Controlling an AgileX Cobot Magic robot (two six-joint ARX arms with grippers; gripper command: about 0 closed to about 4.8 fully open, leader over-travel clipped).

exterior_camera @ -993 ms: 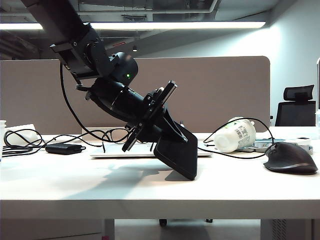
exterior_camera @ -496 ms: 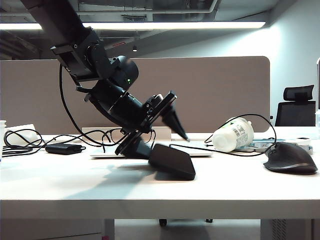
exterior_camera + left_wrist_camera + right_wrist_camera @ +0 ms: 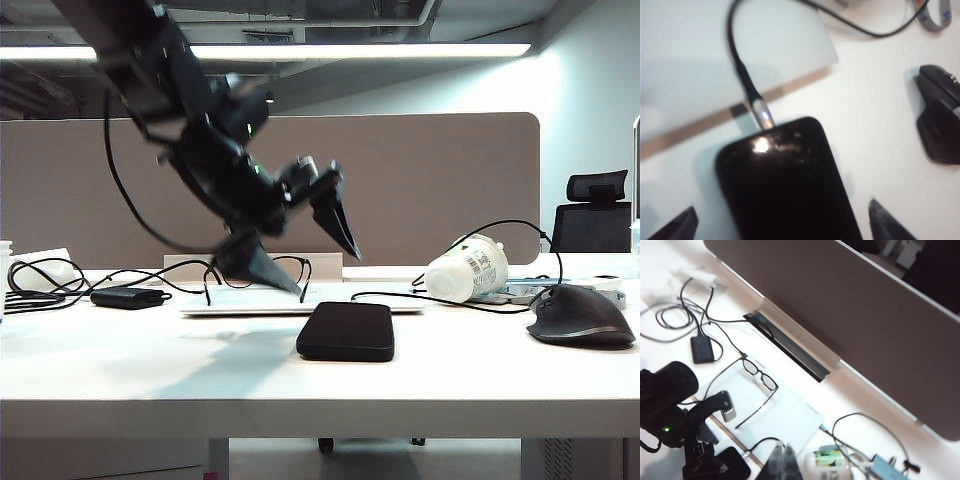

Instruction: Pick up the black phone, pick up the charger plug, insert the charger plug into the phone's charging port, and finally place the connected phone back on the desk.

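- The phone [image 3: 346, 331] lies flat on the white worktop [image 3: 150, 370], centre of the exterior view, in front of a pale flat slab [image 3: 260, 300].
- The plug [image 3: 762, 113] sits in the phone's short far edge; its black cable [image 3: 440, 300] trails right toward a lying white bottle [image 3: 468, 268].
- The left end effector [image 3: 305, 250] hangs above and left of the phone, fingers spread wide and holding nothing; in the left wrist view the two fingertips [image 3: 675, 227] flank the phone without touching it.
- The right end effector [image 3: 781, 462] is out of the exterior view; its fingers show pressed together, empty, at the bottom of the right wrist view.
- A black mouse [image 3: 582, 316] rests at the right.
- Glasses [image 3: 255, 272] lie on the slab.
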